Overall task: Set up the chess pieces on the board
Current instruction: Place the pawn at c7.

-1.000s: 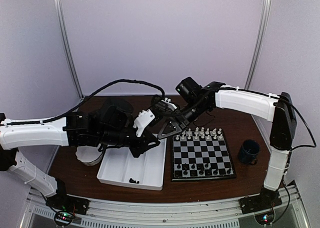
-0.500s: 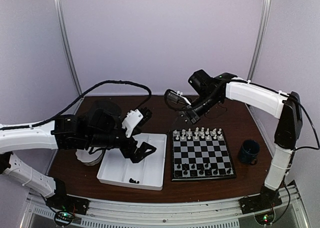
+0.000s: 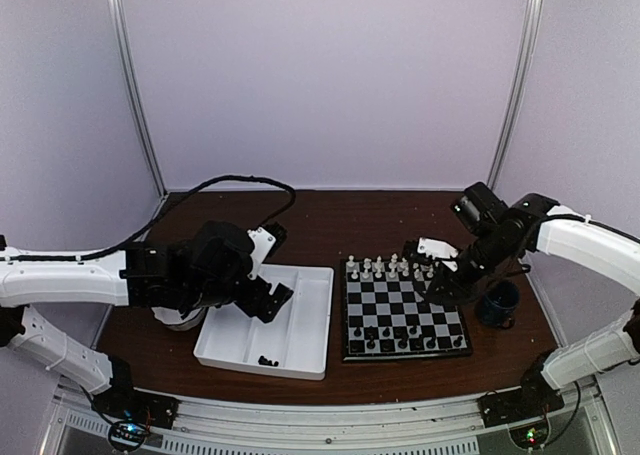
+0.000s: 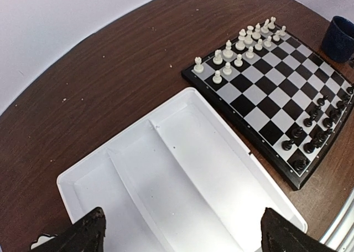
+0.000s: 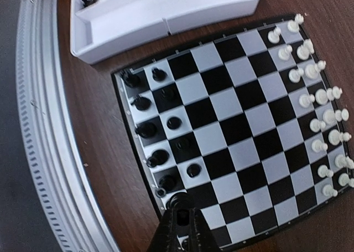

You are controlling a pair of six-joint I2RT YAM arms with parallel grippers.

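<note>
The board point(image 3: 405, 305) holds white chess pieces point(image 3: 395, 268) on its far rows and black chess pieces point(image 3: 410, 335) on its near rows. My right gripper point(image 3: 438, 292) hangs low over the board's right side. In the right wrist view it point(image 5: 181, 214) is shut on a small black chess piece point(image 5: 179, 199), just above the board's point(image 5: 238, 124) corner squares beside the black row point(image 5: 155, 135). My left gripper point(image 3: 270, 300) is open and empty over the white tray point(image 3: 310, 345). In the left wrist view its fingertips point(image 4: 88, 235) straddle the tray point(image 4: 182, 152).
A few black pieces point(image 3: 266, 360) lie in the tray's near compartment. A dark blue cup point(image 3: 497, 302) stands right of the board, close to the right arm. A white bowl point(image 3: 178, 320) sits under the left arm. A metal rail point(image 5: 38, 124) runs along the table's near edge.
The two grippers were together above the tray's far corner. The left one opened and drew back over the tray. The right one swung right and down over the board, shut on the black piece.
</note>
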